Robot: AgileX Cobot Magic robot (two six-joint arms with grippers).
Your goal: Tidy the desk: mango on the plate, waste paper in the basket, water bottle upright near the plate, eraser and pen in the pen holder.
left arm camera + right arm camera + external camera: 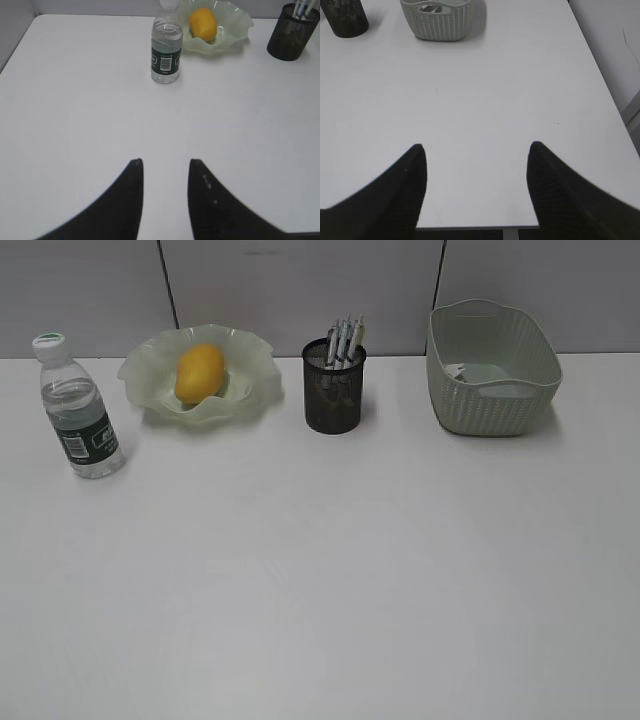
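Mango point(200, 372) in plate point(200, 380), water bottle point(80, 408) upright just left of it, pens in pen holder point(334, 386), basket point(490, 365) far right. Desk point(320, 590) front bare. Left gripper point(165, 167) & right gripper point(476, 150) both spread, holding nothing, near front edge.

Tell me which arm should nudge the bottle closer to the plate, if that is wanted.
Left. The bottle stands upright straight ahead of the left gripper, whose jaws are open and empty, with the plate just beyond. The right gripper faces the basket side, where no bottle shows.
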